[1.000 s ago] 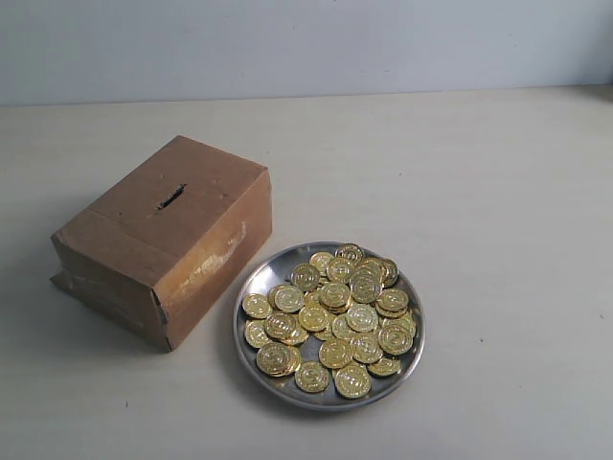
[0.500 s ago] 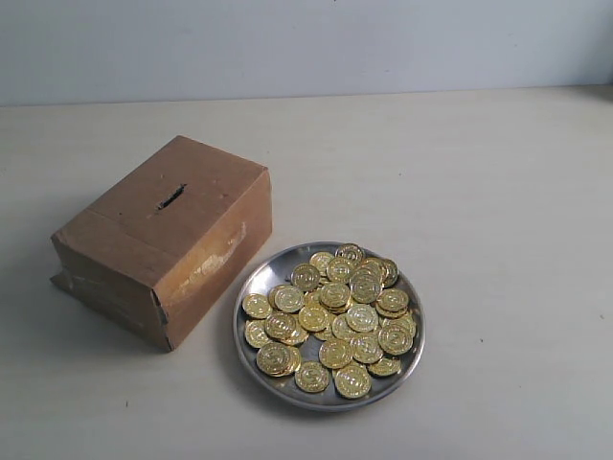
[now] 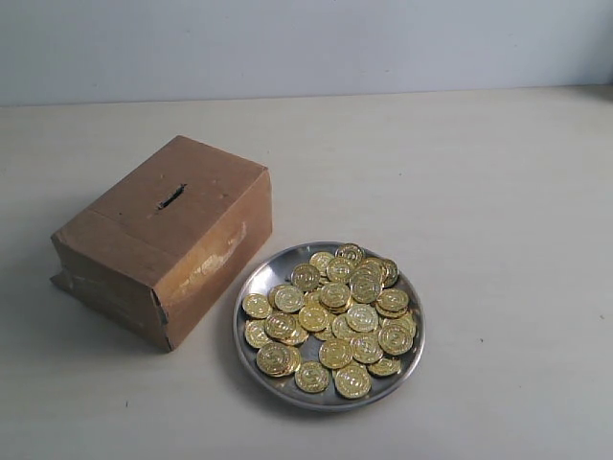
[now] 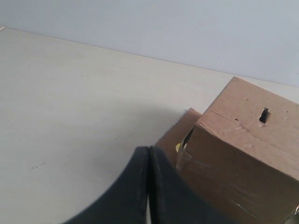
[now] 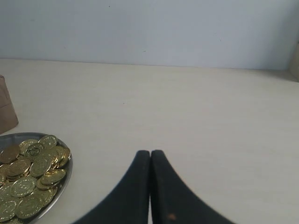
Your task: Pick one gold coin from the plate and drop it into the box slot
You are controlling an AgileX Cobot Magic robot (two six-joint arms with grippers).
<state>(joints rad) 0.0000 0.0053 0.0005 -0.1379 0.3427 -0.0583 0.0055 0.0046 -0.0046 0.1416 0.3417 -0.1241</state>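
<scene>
Nothing picked yet: both grippers clenched on nothing.
The left gripper (image 4: pixel 149 151) and right gripper (image 5: pixel 150 154) hang clear; gold coins (image 3: pixel 330 316) heap on the plate (image 3: pixel 257 280) at lower centre, just beside the box (image 3: pixel 163 244), its box slot (image 3: pixel 170 197) facing up for dropping.

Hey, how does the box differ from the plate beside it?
The box is rectangular brown cardboard; the plate is round shiny metal. The box stands tall, closed but for one slot; the plate lies shallow and open, heaped with gold coins. Both rest on the table.
</scene>
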